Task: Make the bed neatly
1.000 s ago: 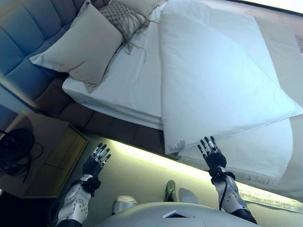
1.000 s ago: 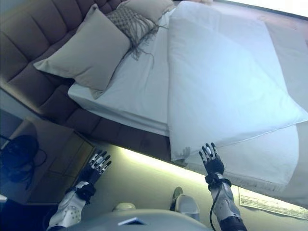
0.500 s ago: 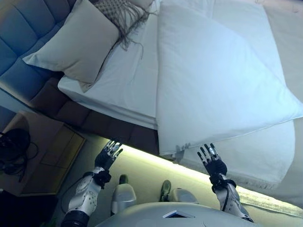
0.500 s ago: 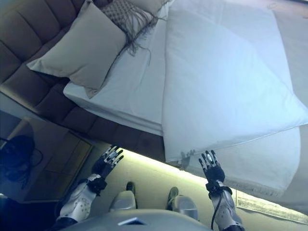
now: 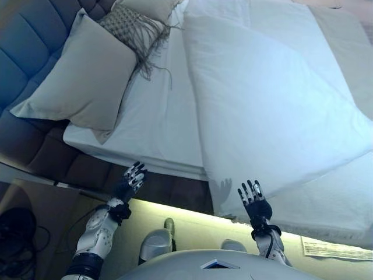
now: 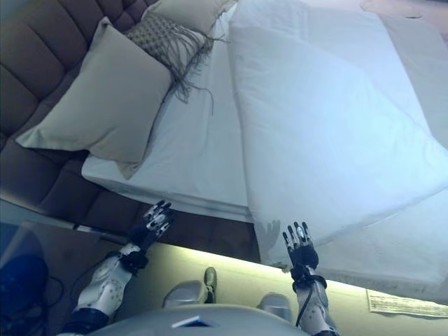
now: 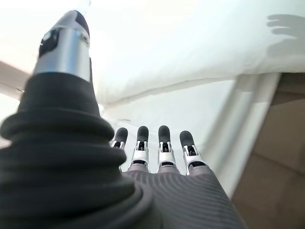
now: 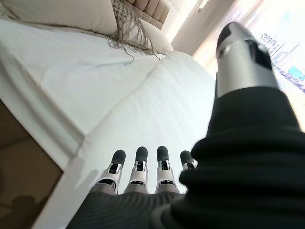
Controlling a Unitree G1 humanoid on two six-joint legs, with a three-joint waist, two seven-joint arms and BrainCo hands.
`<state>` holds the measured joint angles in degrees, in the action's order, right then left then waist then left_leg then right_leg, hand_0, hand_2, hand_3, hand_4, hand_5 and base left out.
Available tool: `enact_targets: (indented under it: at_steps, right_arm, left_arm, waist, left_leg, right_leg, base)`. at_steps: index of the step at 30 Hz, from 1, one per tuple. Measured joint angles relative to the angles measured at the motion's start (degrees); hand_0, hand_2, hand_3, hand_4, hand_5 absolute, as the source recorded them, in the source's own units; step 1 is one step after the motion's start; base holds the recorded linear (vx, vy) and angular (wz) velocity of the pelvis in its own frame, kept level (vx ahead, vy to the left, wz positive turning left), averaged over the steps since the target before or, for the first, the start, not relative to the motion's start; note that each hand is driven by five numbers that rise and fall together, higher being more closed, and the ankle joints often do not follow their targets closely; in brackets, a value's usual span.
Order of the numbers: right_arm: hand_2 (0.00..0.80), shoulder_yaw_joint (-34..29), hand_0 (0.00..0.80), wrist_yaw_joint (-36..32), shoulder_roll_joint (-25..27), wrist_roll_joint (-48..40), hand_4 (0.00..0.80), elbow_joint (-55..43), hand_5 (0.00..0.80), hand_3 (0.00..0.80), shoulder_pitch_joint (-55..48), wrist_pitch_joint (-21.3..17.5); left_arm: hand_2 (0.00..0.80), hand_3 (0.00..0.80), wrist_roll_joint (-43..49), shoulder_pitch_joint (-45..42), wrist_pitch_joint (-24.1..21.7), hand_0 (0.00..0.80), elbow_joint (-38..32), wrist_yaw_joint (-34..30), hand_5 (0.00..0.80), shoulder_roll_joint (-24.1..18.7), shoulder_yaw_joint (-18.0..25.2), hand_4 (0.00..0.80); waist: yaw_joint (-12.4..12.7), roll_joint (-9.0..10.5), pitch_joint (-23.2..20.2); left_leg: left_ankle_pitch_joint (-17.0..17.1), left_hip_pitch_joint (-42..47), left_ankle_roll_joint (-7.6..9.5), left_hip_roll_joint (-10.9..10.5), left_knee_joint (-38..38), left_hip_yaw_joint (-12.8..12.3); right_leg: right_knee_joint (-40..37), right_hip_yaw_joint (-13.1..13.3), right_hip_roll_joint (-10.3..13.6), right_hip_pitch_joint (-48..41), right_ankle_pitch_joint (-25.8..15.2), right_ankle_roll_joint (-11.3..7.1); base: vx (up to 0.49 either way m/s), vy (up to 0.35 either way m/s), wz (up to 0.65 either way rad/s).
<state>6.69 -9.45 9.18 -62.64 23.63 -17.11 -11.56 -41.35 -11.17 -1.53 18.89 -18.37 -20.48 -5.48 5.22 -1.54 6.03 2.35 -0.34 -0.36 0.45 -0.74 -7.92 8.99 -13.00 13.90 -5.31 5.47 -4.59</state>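
Note:
A white duvet (image 5: 274, 111) lies folded back at a slant across the bed, its near corner hanging over the mattress edge. Bare white sheet (image 5: 160, 122) shows between it and the pillows. A large beige pillow (image 5: 81, 81) leans on the padded headboard (image 5: 26, 41), with a fringed patterned cushion (image 5: 131, 29) beyond it. My right hand (image 5: 254, 201) is open, fingers straight, just right of the duvet's hanging corner and not touching it. My left hand (image 5: 131, 178) is open in front of the bed's dark side, below the sheet's edge. Both hold nothing.
The bed base (image 5: 116, 175) is dark brown with a lit strip along its foot. A wooden bedside table (image 5: 35, 216) with a black object (image 5: 14, 224) stands at lower left. A paper (image 5: 329, 248) lies on the floor at the right.
The camera has shifted, so the bed sits lower and nearer. My left hand has moved across toward the mattress edge. My right hand stays by the duvet corner.

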Motion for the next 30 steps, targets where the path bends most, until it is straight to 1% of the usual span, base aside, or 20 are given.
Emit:
enact_targets:
  at_steps: [2,5,8,10,11,12,13,14,15,16,18,20,21,22,23,24,26,28,29,30]
  right_arm:
    - [0.000,0.32,0.000,0.03,0.08,0.33,0.000,0.01,0.000,0.000,1.02,0.01]
    - [0.000,0.53,0.000,0.35,0.11,0.89,0.000,0.17,0.000,0.000,2.30,0.02]
    - [0.000,0.42,0.000,0.46,0.09,1.21,0.000,1.42,0.000,0.000,2.32,0.01]
    - [0.000,0.16,0.000,0.45,0.10,1.18,0.000,2.02,0.000,0.000,2.02,-0.07]
    - [0.000,-0.14,0.000,0.46,0.09,1.18,0.000,2.07,0.000,0.000,2.02,-0.26]
    - [0.000,-0.53,0.000,0.47,0.11,1.18,0.000,2.09,0.000,0.000,2.02,-0.54]
    - [0.000,-0.52,0.000,0.48,0.14,1.19,0.000,2.07,0.000,0.000,2.05,-0.72]
    - [0.000,-0.50,0.000,0.56,0.44,1.19,0.000,2.23,0.000,0.000,2.08,-0.79]
    - [0.000,-0.48,0.000,0.65,0.74,1.19,0.000,2.16,0.000,0.000,1.95,-0.80]
    - [0.000,-0.42,0.000,0.68,0.36,1.20,0.000,2.11,0.000,0.000,1.56,-0.81]
    - [0.000,0.83,0.000,0.61,0.03,1.22,0.000,2.16,0.000,0.000,0.78,-0.79]
    - [0.000,1.15,0.000,0.45,0.07,1.21,0.000,2.04,0.000,0.000,0.29,-0.77]
    - [0.000,1.02,0.000,0.42,0.23,1.19,0.000,1.99,0.000,0.000,0.29,-0.78]
    - [0.000,0.96,0.000,0.38,0.58,1.19,0.000,2.02,0.000,0.000,0.49,-0.77]
    - [0.000,0.78,0.000,0.08,0.90,1.18,0.000,2.31,0.000,0.000,0.81,-0.64]
    - [0.000,0.73,0.000,-0.09,0.96,1.17,0.000,2.63,0.000,0.000,1.16,-0.55]
    - [0.000,0.88,0.000,-0.39,0.82,1.18,0.000,2.73,0.000,0.000,2.29,0.26]
    - [0.000,0.96,0.000,-0.71,0.60,1.19,0.000,3.16,0.000,0.000,2.86,0.83]
    - [0.000,0.91,0.000,-0.70,0.61,1.20,0.000,3.68,0.000,0.000,2.85,1.32]
    - [0.000,0.92,0.000,-0.75,0.62,1.21,0.000,3.81,0.000,0.000,2.63,1.91]
  left_arm:
    - [0.000,0.000,-0.06,0.15,-0.29,0.000,0.01,0.57,0.000,-0.01,0.02,0.000]
    - [0.000,0.000,-0.06,-0.20,-0.30,0.000,0.19,1.65,0.000,0.02,0.01,0.000]
    - [0.000,0.000,-0.52,-0.26,-0.30,0.000,0.19,2.10,0.000,-0.05,-0.01,0.000]
    - [0.000,0.000,-0.53,-0.31,-0.28,0.000,0.43,2.02,0.000,-0.09,-0.07,0.000]
    - [0.000,0.000,-0.53,-0.16,-0.28,0.000,0.61,2.02,0.000,0.00,-0.26,0.000]
    - [0.000,0.000,-0.52,-0.07,-0.28,0.000,0.62,2.01,0.000,0.08,-0.66,0.000]
    - [0.000,0.000,-0.49,0.13,-0.29,0.000,1.08,1.91,0.000,0.54,-0.81,0.000]
    - [0.000,0.000,-0.49,0.20,-0.31,0.000,1.75,1.88,0.000,1.42,-0.82,0.000]
    - [0.000,0.000,-0.45,0.19,-0.31,0.000,2.04,1.85,0.000,1.79,-0.85,0.000]
    - [0.000,0.000,-0.41,0.12,-0.36,0.000,2.05,1.71,0.000,1.69,-0.87,0.000]
    - [0.000,0.000,-0.35,-0.17,-0.83,0.000,2.03,1.75,0.000,0.80,-0.75,0.000]
    - [0.000,0.000,-0.16,-1.07,-1.30,0.000,1.94,2.17,0.000,-0.84,-0.83,0.000]
    - [0.000,0.000,-0.25,-1.55,-1.56,0.000,1.87,2.36,0.000,-1.35,-0.75,0.000]
    - [0.000,0.000,-0.53,-2.19,-1.59,0.000,1.88,2.72,0.000,-1.64,-0.71,0.000]
    - [0.000,0.000,-0.64,-2.63,-1.56,0.000,1.88,2.81,0.000,-1.59,-0.55,0.000]
    - [0.000,0.000,-0.75,-2.85,-1.60,0.000,1.88,2.89,0.000,-1.57,-0.33,0.000]
    - [0.000,0.000,-1.12,-3.04,-2.03,0.000,1.82,3.08,0.000,-1.60,0.39,0.000]
    - [0.000,0.000,-1.11,-3.61,-2.04,0.000,1.51,3.05,0.000,-1.91,1.01,0.000]
    - [0.000,0.000,-1.11,-4.01,-2.27,0.000,1.28,3.05,0.000,-2.01,1.26,0.000]
    - [0.000,0.000,-1.10,-4.22,-2.38,0.000,1.15,3.12,0.000,-2.22,1.35,0.000]
  waist:
    - [1.80,0.61,-0.45]
    - [3.48,1.51,-1.12]
    - [3.93,3.08,-3.17]
    - [3.86,4.24,-4.05]
    - [3.61,4.57,-4.50]
    - [3.63,4.46,-4.65]
    - [3.61,4.04,-5.01]
    - [3.59,2.94,-5.56]
    - [3.48,1.98,-5.67]
    - [3.26,1.14,-5.69]
    - [3.47,1.13,-5.60]
    - [3.00,1.69,-5.79]
    - [2.55,1.72,-5.76]
    - [1.81,1.60,-5.52]
    - [1.43,1.32,-5.10]
    - [1.05,1.26,-4.94]
    - [0.55,2.06,-4.40]
    - [0.29,3.32,-3.94]
    - [0.33,4.16,-3.85]
    - [0.30,4.96,-3.79]
  left_leg:
    - [-0.83,0.14,-0.21,-0.49,-0.40,0.61]
    - [-2.28,-0.97,-0.32,-0.74,-2.54,1.25]
    - [-3.43,-3.46,-0.07,-1.08,-4.11,2.23]
    - [-3.84,-4.72,0.14,-2.31,-4.99,2.85]
    - [-4.14,-5.47,0.58,-3.03,-6.18,3.56]
    - [-4.39,-5.60,0.94,-3.47,-6.90,3.81]
    - [-5.40,-6.73,2.22,-4.32,-8.20,4.36]
    - [-5.57,-7.29,2.18,-4.60,-9.06,5.02]
    - [-5.41,-7.16,2.77,-4.08,-8.82,5.43]
    - [-4.98,-6.28,3.36,-3.97,-8.19,5.81]
    - [-4.78,-5.30,3.91,-4.23,-7.40,5.56]
    - [-4.70,-5.09,4.14,-4.01,-6.87,5.40]
    - [-4.52,-4.91,4.38,-3.65,-6.85,4.97]
    - [-4.47,-4.78,4.46,-3.60,-6.60,4.97]
    - [-4.51,-4.26,4.38,-3.40,-6.48,4.61]
    - [-4.47,-4.19,4.36,-3.17,-6.37,4.23]
    - [-4.52,-4.25,3.31,-2.49,-5.95,2.86]
    - [-4.46,-4.00,1.71,-1.21,-5.42,1.84]
    - [-4.54,-3.23,0.65,-0.94,-5.02,1.85]
    - [-4.78,-2.83,-0.47,-0.41,-5.10,1.91]
  right_leg:
    - [-1.02,-0.25,0.22,0.13,-0.01,0.01]
    - [-2.23,-0.30,0.37,-0.03,-0.01,0.01]
    - [-2.84,-1.67,0.66,-0.12,0.20,-0.26]
    - [-2.83,-2.66,1.90,-0.13,1.62,-0.67]
    - [-2.67,-3.29,2.52,-0.19,2.13,-1.45]
    - [-2.23,-3.34,2.80,-0.12,2.12,-1.57]
    - [0.44,-3.49,3.57,1.04,2.03,-1.90]
    - [5.51,-3.46,4.11,3.66,1.63,-1.83]
    - [10.79,-3.19,4.72,6.00,1.00,-1.05]
    - [15.93,-2.64,5.41,8.34,-0.66,0.05]
    - [22.84,0.00,6.69,11.99,-2.17,0.26]
    - [25.63,0.55,6.24,14.25,-1.31,0.35]
    - [23.81,0.54,5.54,14.83,-0.94,0.26]
    - [19.90,0.49,5.04,14.66,-0.03,0.19]
    - [15.35,0.52,4.93,14.48,-0.04,0.00]
    - [9.99,0.56,4.64,14.15,-0.56,-0.73]
    - [2.79,0.40,4.51,15.43,-2.52,-3.35]
    - [-0.34,0.16,4.15,15.69,-4.19,-3.79]
    - [-1.15,0.14,3.90,14.71,-4.21,-3.84]
    - [-2.10,0.03,3.60,13.81,-6.03,-4.33]
  base:
    - [0.095,0.021,-0.38]
    - [0.090,0.049,-0.18]
    - [0.084,0.116,0.19]
    - [0.119,0.166,0.29]
    - [0.131,0.187,0.32]
    - [0.166,0.233,0.26]
    - [0.220,0.278,0.08]
    - [0.204,0.236,0.10]
    - [0.206,0.154,0.21]
    - [0.149,0.038,0.20]
    - [0.130,-0.063,0.08]
    - [0.131,-0.188,0.14]
    - [0.161,-0.288,0.06]
    - [0.137,-0.256,-0.06]
    - [0.127,-0.338,-0.14]
    - [0.077,-0.283,-0.17]
    - [0.087,-0.304,-0.22]
    - [0.100,-0.276,-0.13]
    - [0.100,-0.277,0.00]
    - [0.125,-0.312,0.04]
